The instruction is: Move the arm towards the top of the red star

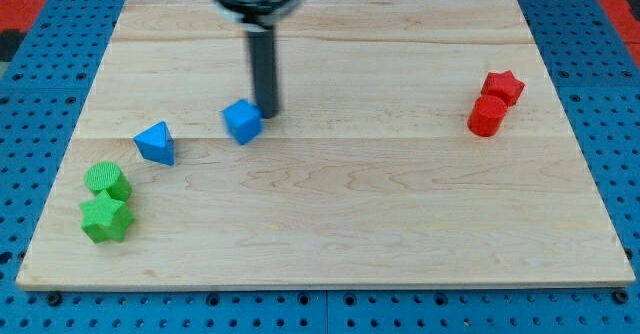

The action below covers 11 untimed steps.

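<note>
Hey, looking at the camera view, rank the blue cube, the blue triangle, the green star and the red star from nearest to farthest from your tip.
From my tip:
1. Blue cube, just to its left, about touching.
2. Blue triangle, farther left.
3. Green star, lower left corner.
4. Red star, far right.

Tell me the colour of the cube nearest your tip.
Blue: the cube sits just left of my tip, shown in the camera view.

wooden board (340,224) with two red (503,86) (487,116), two blue (242,122) (156,143), two green blocks (107,181) (105,218)
</note>
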Each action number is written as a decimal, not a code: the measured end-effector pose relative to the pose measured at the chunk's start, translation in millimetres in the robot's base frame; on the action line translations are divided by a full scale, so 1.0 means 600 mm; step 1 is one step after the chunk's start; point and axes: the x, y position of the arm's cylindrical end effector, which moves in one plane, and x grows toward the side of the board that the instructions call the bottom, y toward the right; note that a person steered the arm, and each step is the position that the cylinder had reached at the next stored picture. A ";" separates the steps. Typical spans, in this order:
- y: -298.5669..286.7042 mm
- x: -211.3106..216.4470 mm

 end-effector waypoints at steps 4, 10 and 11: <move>0.111 0.164; 0.492 -0.148; 0.640 -0.119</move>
